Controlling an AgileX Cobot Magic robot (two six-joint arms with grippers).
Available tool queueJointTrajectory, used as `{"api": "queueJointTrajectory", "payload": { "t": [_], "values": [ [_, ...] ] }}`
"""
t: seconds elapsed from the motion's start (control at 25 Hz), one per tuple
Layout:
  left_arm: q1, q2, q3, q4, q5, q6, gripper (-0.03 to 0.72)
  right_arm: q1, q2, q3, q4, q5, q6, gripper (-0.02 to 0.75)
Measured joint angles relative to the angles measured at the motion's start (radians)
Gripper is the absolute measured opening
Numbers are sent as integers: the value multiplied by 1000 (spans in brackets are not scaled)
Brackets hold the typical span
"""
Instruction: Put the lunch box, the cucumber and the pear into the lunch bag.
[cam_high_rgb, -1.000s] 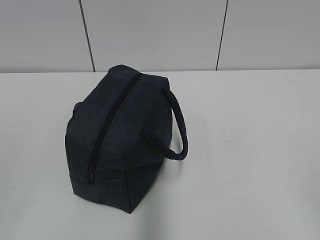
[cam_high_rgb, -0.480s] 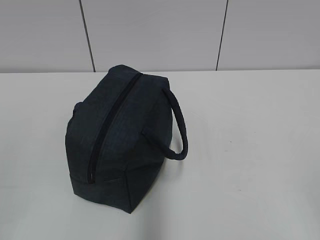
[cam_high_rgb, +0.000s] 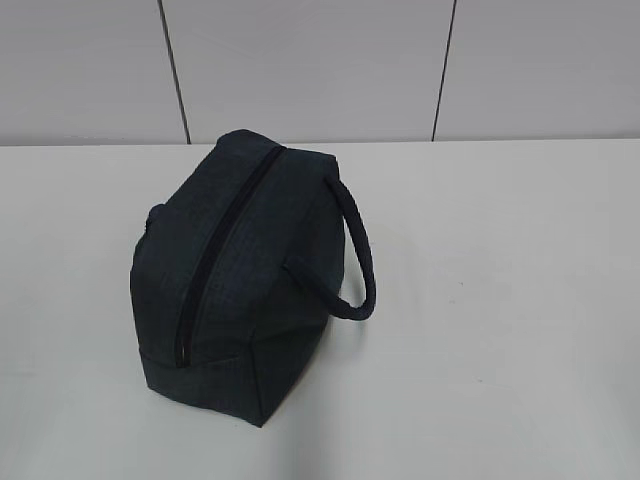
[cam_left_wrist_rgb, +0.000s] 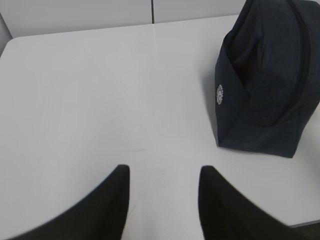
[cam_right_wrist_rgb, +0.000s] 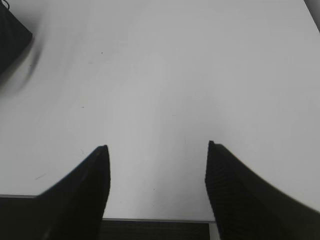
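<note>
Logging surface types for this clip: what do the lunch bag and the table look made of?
The lunch bag looks like dark navy woven fabric, matte, with soft creases and a fabric strap. The table looks like smooth white laminate or similar, with a faint sheen; exact material unclear.

A bare lab-like test bay: a plain white desk backed by grey panelled wall.

You won't find readable text; the lunch bag carries a small round white emblem, too blurred to read.
</note>
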Motion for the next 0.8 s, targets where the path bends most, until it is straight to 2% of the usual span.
{"api": "queueJointTrajectory", "payload": {
  "t": [0.28,0.4,0.6,0.8],
  "values": [
    [-38,0,0,34,0,0,277,0,0,0,0,0,0,477],
    [-57,0,0,69,0,-66,277,0,0,0,0,0,0,477],
    [-60,0,0,147,0,-122,277,0,0,0,0,0,0,477],
    [-60,0,0,148,0,-126,277,0,0,0,0,0,0,477]
  ]
}}
